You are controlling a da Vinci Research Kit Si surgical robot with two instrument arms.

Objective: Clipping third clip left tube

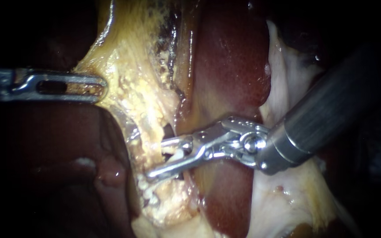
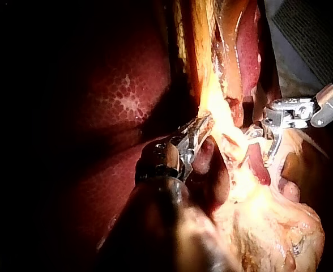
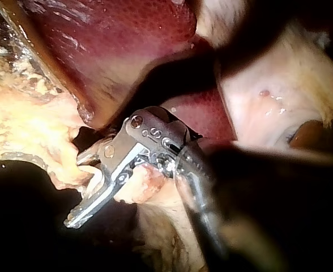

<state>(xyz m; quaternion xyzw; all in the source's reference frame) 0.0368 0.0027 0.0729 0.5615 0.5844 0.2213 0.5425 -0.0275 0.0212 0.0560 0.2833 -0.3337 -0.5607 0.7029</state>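
Right instrument (image 1: 162, 156) straddles the tube (image 1: 176, 153), jaws apart, not yet squeezed.
Left instrument (image 1: 102, 86) is clamped on the yellow tissue (image 1: 128, 88), holding it taut, probably to keep the tube exposed beside the liver (image 1: 230, 66).

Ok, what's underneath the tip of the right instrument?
Under the right instrument lie yellow fatty tissue and a pale strand; dark liver sits behind. Whatever lies beneath the metal itself is covered.
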